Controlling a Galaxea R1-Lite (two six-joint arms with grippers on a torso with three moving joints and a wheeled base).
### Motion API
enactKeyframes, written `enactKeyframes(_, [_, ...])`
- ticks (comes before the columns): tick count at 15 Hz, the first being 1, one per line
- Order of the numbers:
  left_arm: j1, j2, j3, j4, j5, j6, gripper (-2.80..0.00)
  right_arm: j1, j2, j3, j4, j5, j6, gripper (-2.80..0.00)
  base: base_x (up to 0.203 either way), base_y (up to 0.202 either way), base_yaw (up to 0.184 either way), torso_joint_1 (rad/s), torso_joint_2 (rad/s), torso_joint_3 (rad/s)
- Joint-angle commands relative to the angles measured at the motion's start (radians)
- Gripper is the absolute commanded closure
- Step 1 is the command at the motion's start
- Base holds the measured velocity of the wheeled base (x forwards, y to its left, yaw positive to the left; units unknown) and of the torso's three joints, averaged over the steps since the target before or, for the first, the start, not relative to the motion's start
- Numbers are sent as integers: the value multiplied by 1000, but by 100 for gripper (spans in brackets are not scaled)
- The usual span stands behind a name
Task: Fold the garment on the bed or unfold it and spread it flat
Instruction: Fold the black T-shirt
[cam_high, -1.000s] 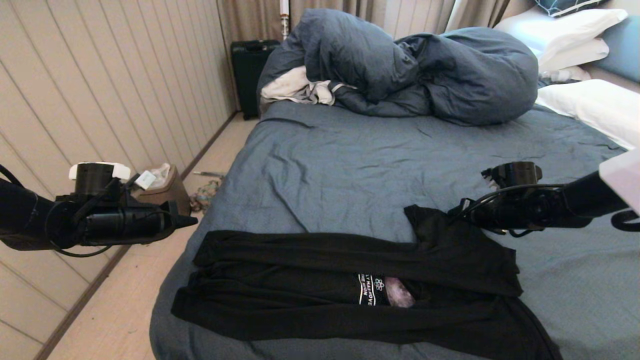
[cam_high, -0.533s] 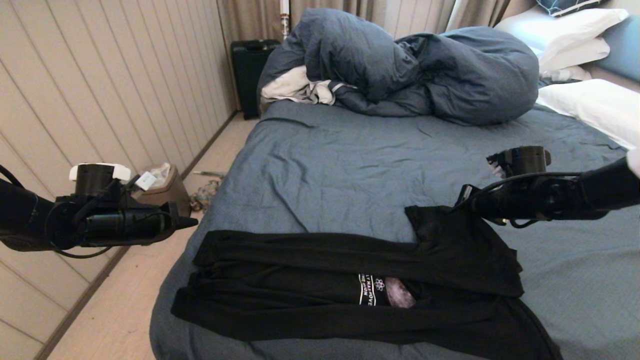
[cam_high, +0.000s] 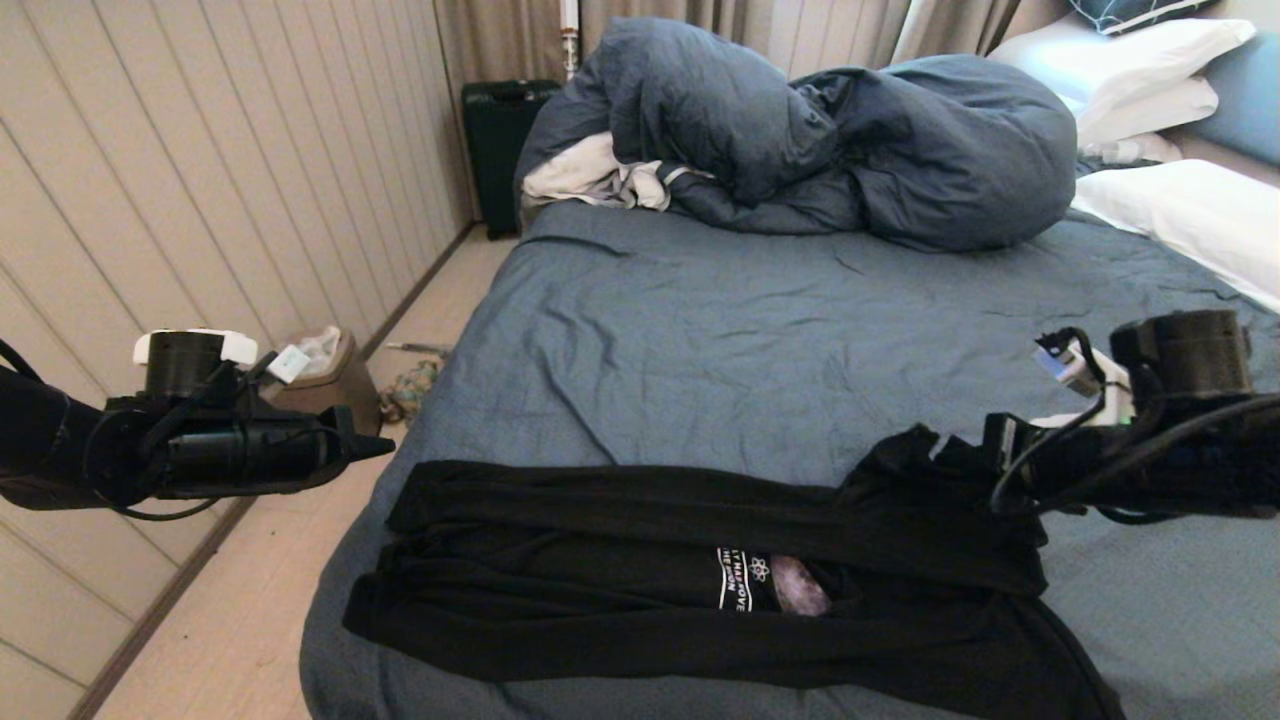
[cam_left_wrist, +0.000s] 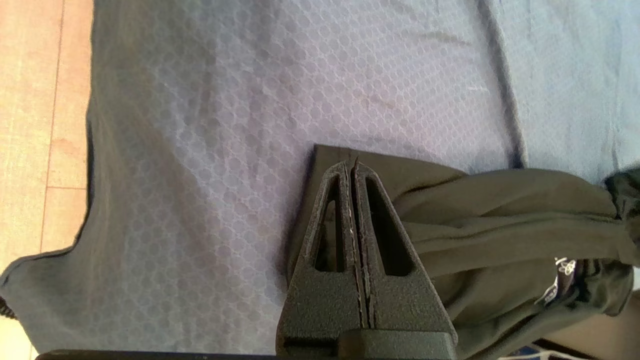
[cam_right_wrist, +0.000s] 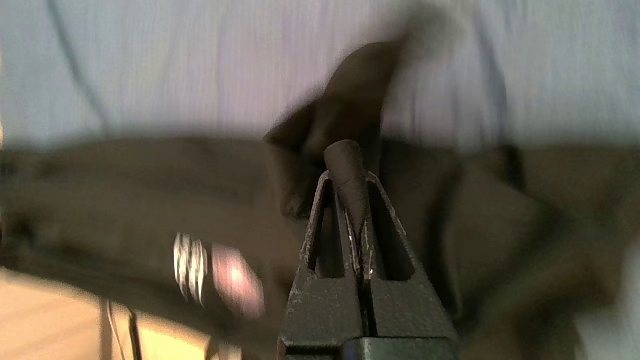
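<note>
A fold of the garment (cam_high: 700, 560) is pinched in the right gripper (cam_right_wrist: 350, 165) — the left gripper (cam_left_wrist: 351, 167), closed and empty, is held beside its far end.

Beige panelled wall (cam_high: 200, 180) runs along the left, grooves slanting. Light wood floor (cam_high: 240, 620) beside it, dark skirting at the wall foot. Black suitcase (cam_high: 497, 150) stands upright in the far corner. Beige curtains (cam_high: 800, 35) hang across the back. Small brown bin (cam_high: 335, 378) with white rubbish sits on the floor by the wall; a bundle of cloth or rope (cam_high: 410, 392) lies just beside it. Soft indoor light.
</note>
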Motion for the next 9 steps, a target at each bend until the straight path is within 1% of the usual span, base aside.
enactKeyframes(1, [0,-2,2,-2,-4,-3,0,-15,-133,86,15,17,-21,0,0,0,0,0,0,0])
enactKeyframes(4, [-1,0,3,-2,-4,-3,0,-27,-226,212,52,29,-85,0,0,0,0,0,0,0])
enactKeyframes(9, [-3,-4,8,-4,-4,-3,0,-24,-212,355,54,29,-161,0,0,0,0,0,0,0])
